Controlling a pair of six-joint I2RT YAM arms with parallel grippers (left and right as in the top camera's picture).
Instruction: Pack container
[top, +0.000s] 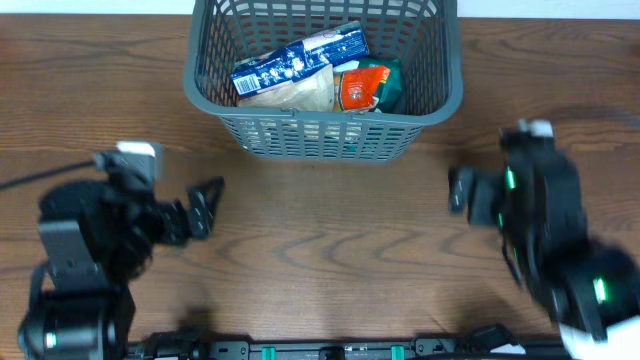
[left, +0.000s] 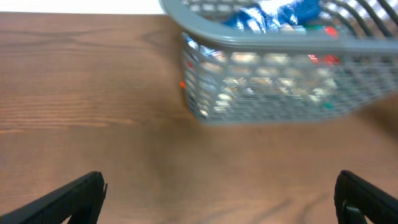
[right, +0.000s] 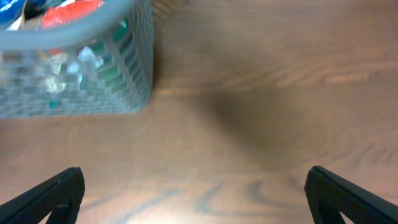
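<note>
The worktop is a brown wood-grain table (top: 330, 240), and a pale strip shows past its far edge. The container (top: 320, 138), a dark grey basket with slotted walls, stands at the middle of the far edge, and its far side is cut off by the top of the overhead view. Several packets lie piled inside it: a blue-and-white packet (top: 300, 62) on top, a tan packet (top: 295, 95) below it toward the front wall, an orange packet (top: 358, 88) beside that, and a green packet (top: 388, 85) against the right wall. In both wrist views they show through the lattice only as blurred colour.

The left gripper (top: 213, 208) hangs over the left half of the table, nearer the near edge than the basket and well apart from the basket's front left corner. Its wrist view shows the fingers spread wide, with only bare wood between them. The right gripper (top: 455, 192) is over the right half, below and to the right of the basket's front right corner. It is also spread wide and holds nothing.

A broad band of bare wood runs across the middle of the table between the two grippers and the basket's front wall. A black cable (top: 40, 175) comes in from the left edge to the left arm. A dark rail with green marks (top: 330, 350) lines the near edge.
</note>
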